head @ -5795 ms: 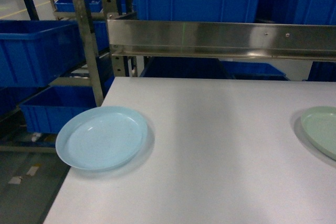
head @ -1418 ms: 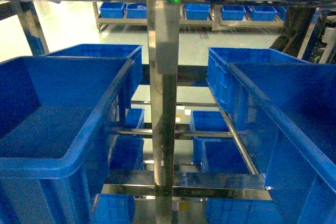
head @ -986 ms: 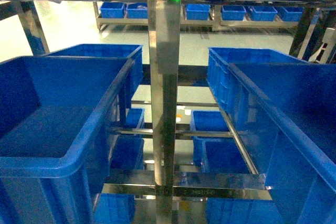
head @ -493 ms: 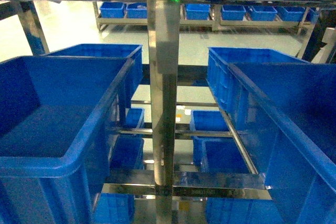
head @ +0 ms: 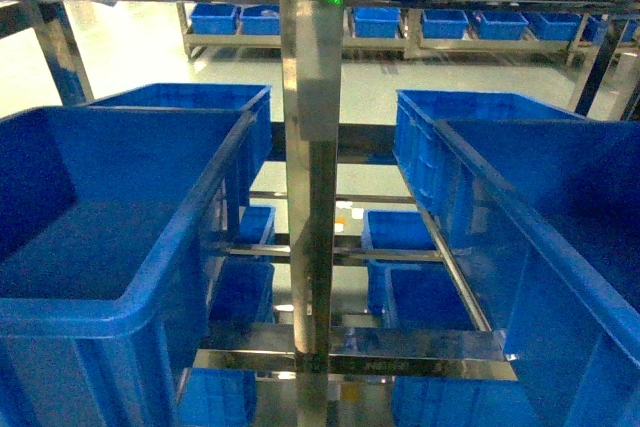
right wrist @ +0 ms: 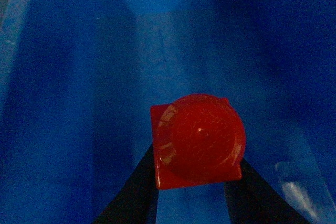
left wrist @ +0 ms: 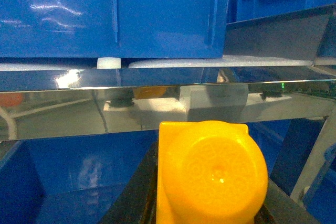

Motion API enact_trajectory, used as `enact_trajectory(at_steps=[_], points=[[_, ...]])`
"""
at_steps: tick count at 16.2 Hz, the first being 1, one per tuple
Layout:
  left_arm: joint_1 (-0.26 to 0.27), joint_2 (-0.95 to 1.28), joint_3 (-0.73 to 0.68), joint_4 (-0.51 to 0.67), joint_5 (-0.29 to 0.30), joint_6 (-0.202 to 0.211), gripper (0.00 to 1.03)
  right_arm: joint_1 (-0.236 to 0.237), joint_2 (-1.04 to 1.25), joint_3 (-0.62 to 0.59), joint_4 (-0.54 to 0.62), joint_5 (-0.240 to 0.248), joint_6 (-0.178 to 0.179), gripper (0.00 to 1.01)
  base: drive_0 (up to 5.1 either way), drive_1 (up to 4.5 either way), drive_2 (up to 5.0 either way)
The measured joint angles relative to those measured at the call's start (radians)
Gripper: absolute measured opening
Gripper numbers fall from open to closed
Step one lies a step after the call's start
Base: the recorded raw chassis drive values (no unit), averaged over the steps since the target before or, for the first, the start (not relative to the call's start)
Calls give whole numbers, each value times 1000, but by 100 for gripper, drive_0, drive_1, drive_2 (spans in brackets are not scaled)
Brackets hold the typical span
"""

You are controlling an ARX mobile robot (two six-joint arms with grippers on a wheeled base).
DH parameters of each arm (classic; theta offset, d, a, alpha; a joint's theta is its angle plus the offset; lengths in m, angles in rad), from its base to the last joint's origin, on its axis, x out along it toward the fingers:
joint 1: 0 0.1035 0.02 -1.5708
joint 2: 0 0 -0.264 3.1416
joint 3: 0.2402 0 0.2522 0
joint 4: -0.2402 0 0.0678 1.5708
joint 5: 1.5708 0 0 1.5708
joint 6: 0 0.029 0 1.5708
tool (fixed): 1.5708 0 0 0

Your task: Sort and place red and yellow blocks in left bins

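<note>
Head view: four big blue bins fill the middle of the frame, two on each side of a shiny steel post [head: 310, 187] that runs down the centre. The near left bin [head: 110, 317] takes the lower left, with a second left bin [head: 215, 107] behind it; a near right bin [head: 560, 277] and a far right bin [head: 470, 132] mirror them. Smaller blue bins sit on lower shelves between them, and a row of seven small bins lines the far rack at the top. No arm or block shows here. Compared with 5.8 s ago, the white surface with its two pale plates is gone and the rack of bins has replaced it; over the last 1.4 s the scene is nearly unchanged.

Left wrist view: one yellow block [left wrist: 210, 174] sits at the bottom centre, stud toward the camera, held in the left hand [left wrist: 202, 203], whose dark fingers [left wrist: 134, 195] press its sides. Above it runs a steel shelf rail [left wrist: 157, 95], with a blue bin wall [left wrist: 115, 14] across the top.

Right wrist view: one red block [right wrist: 198, 140], with a single round stud, is pinched in the right hand [right wrist: 197, 182] at the lower centre, its dark fingers [right wrist: 139, 187] on either side. Behind it, smooth blue bin walls [right wrist: 73, 103] fill the whole frame.
</note>
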Motion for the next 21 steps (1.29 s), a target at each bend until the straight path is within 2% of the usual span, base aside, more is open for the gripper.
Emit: enact_trajectory(at_steps=[1,6,10,14,15,16,17,18,21], points=[[0,0,0,1,0,0,27,1,39,36,-12,23,2,28,0,0,0],[0,0,0,0,0,0,27,8,184,164,-74,53,26,28,0,0,0],[0,-1,0,1,0,0,27,5,249,177,-48,150,34,28,0,0,0],[0,-2,0,0,0,0,27,-24,257,94,76,203,30,28,0,0,0],[0,-2,0,0,0,0,27,-27,261,74,147,217,24,28,0,0,0],[0,-2,0,0,0,0,27,-27,258,68,189,216,17,28,0,0,0],[0,-2,0,1,0,0,27,-26,235,59,224,193,5,28,0,0,0],[0,-2,0,0,0,0,27,-23,199,52,237,126,2,28,0,0,0],[0,-2,0,0,0,0,27,-9,195,39,223,27,35,28,0,0,0]])
